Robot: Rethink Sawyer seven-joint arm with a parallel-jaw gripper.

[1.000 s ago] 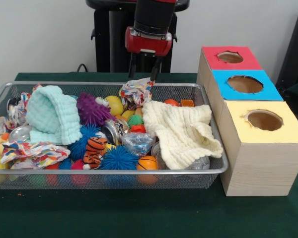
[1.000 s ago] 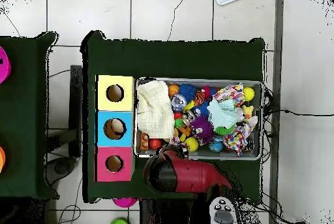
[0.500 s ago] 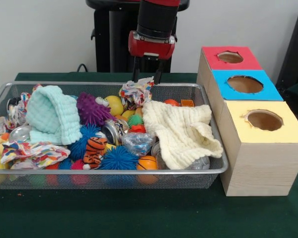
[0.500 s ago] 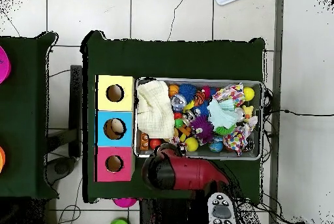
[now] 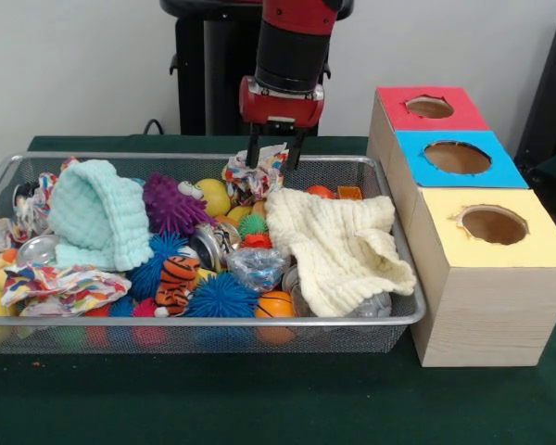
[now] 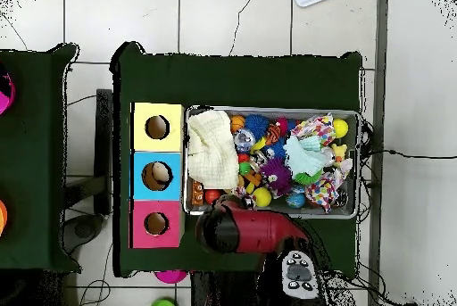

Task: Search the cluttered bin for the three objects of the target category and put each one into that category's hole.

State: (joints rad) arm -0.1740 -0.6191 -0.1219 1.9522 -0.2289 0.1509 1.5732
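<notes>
The wire mesh bin [image 5: 213, 323] is full of toys and cloths; it also shows in the overhead view [image 6: 272, 110]. One printed white fabric piece [image 5: 252, 176] sits crumpled at the bin's far edge. My gripper [image 5: 274, 156] is open, its fingers [image 5: 253, 152] on either side of that piece's top. A second printed piece [image 5: 60, 286] lies at the front left, and a third [image 5: 42, 191] at the far left end. The yellow-faced hole [image 5: 493, 224] is on the nearest box, right of the bin. In the overhead view my arm [image 6: 241, 231] hides the gripper.
A mint waffle cloth [image 5: 97, 215] lies at the left and a cream waffle cloth [image 5: 338, 246] at the right of the bin. Spiky balls, a tiger toy and cans lie between them. The blue-faced hole [image 5: 457, 157] and red-faced hole [image 5: 430, 107] are behind the yellow one.
My gripper has come down and slightly right, so its fingers now straddle the top of the printed piece at the bin's far edge. Nothing in the bin has moved.
</notes>
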